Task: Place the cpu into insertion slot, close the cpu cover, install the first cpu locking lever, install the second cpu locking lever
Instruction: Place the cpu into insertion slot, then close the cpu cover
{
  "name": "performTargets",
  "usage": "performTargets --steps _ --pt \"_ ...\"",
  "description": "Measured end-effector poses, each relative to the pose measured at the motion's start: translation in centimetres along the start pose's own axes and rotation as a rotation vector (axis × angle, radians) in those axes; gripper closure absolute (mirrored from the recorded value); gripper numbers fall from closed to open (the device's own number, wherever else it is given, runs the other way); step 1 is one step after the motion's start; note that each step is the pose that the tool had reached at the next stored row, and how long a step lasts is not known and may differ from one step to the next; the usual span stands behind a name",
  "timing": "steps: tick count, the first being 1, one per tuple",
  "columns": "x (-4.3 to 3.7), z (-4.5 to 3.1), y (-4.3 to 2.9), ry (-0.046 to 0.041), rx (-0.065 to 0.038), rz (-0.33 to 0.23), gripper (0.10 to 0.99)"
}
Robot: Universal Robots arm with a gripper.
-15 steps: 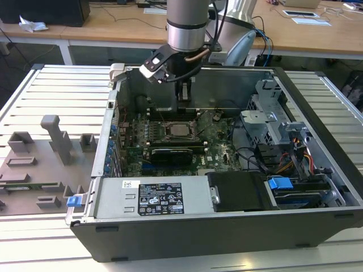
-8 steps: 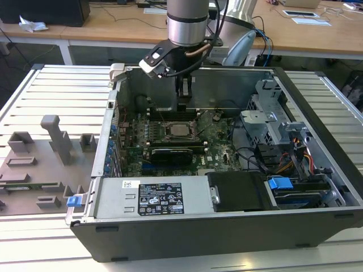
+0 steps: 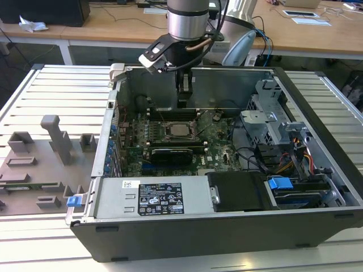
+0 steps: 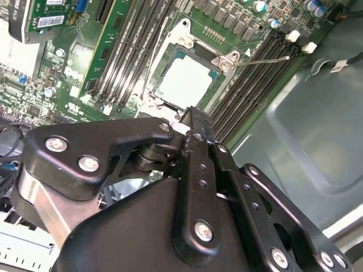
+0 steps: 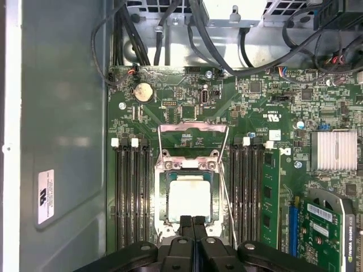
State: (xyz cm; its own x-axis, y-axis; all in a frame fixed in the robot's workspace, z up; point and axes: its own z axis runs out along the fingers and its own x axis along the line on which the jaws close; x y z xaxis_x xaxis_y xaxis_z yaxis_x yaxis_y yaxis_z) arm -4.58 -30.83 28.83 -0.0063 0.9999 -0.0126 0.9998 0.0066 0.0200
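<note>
Silvery square cpu [image 5: 190, 197] (green-rimmed) near claw [image 5: 193, 219].

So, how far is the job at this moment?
Not done yet: the cpu sits in the insertion slot, but the cpu cover still looks raised. In hand: the shut hand hovers at the slot's edge. Left: a wire lever seems unlatched.

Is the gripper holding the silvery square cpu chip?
No: the silvery square cpu lies in the metal-framed insertion slot, beyond the gripper.
</note>
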Motion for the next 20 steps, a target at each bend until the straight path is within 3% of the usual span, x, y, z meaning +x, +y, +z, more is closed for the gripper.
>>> performTargets --steps 3,16,20 --pt "-0.01 -0.45 0.01 0.0 0.0 0.0 0.98" --pt "-0.01 -0.48 0.04 0.0 0.0 0.0 0.98" --pt "-0.01 -0.46 1.05 -0.0001 0.0 0.0 0.98"
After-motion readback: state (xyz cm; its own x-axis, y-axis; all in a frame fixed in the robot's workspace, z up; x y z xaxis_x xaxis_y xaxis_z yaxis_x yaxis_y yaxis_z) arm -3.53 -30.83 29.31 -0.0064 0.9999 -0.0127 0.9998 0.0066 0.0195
